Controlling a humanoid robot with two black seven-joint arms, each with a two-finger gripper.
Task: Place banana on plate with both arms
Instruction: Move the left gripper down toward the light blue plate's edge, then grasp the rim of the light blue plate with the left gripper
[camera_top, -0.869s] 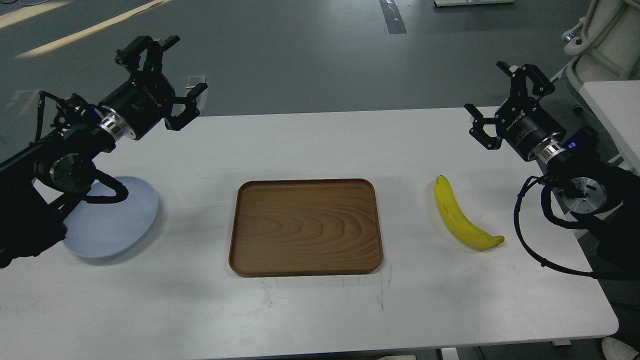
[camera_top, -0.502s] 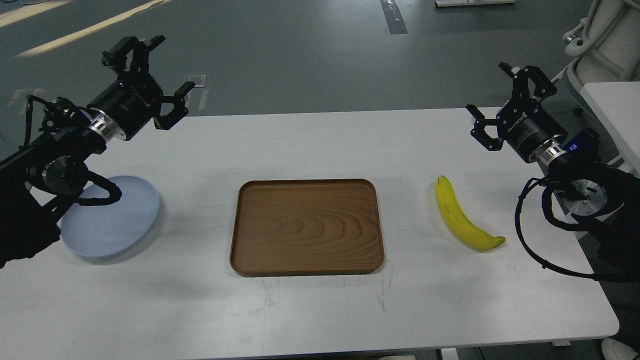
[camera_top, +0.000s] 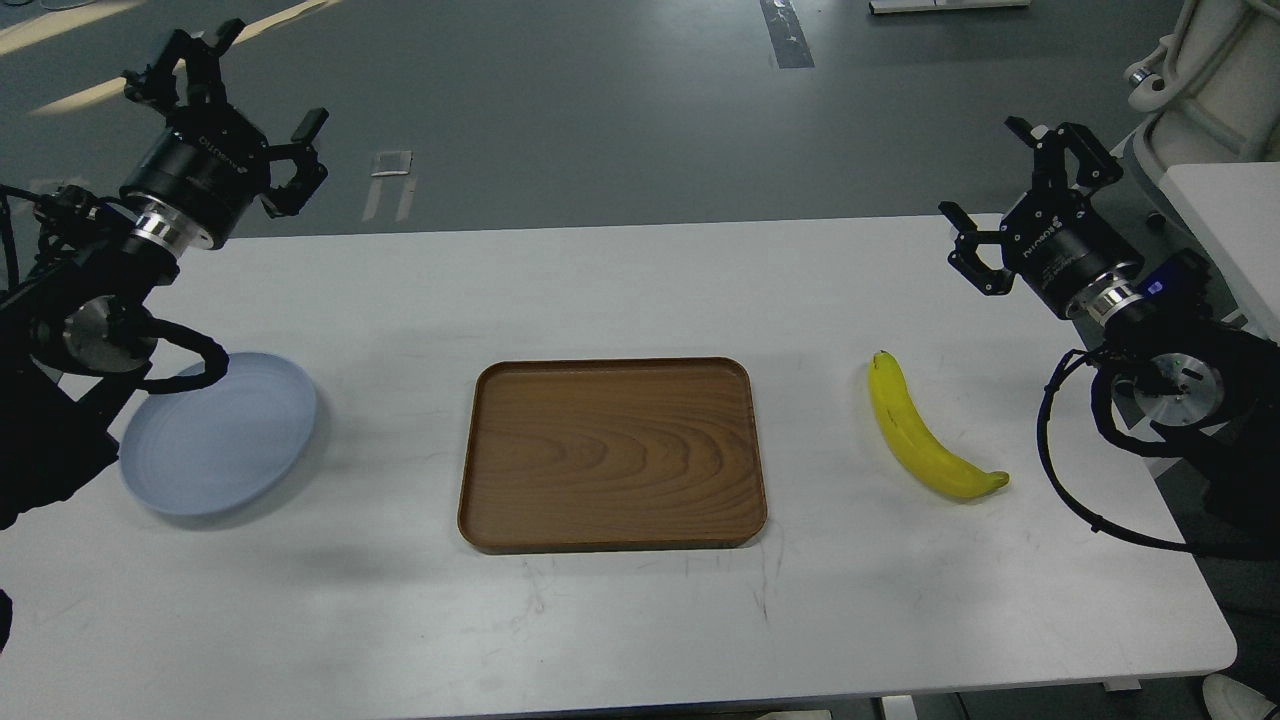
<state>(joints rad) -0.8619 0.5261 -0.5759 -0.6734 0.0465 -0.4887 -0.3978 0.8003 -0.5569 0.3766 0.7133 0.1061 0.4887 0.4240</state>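
The yellow banana (camera_top: 925, 432) lies on the white table at the right, its dark stem tip pointing away from me. The pale blue-grey plate (camera_top: 222, 436) sits at the left, partly hidden by my left arm. My left gripper (camera_top: 240, 85) is open and empty, raised high above the table's far left edge, well above and behind the plate. My right gripper (camera_top: 1020, 185) is open and empty, raised above the table's far right, behind and to the right of the banana.
A rectangular brown wooden tray (camera_top: 612, 452) lies in the middle of the table (camera_top: 620, 620), between plate and banana. A white chair or machine base (camera_top: 1215, 75) stands beyond the right edge. Grey floor lies beyond the far edge.
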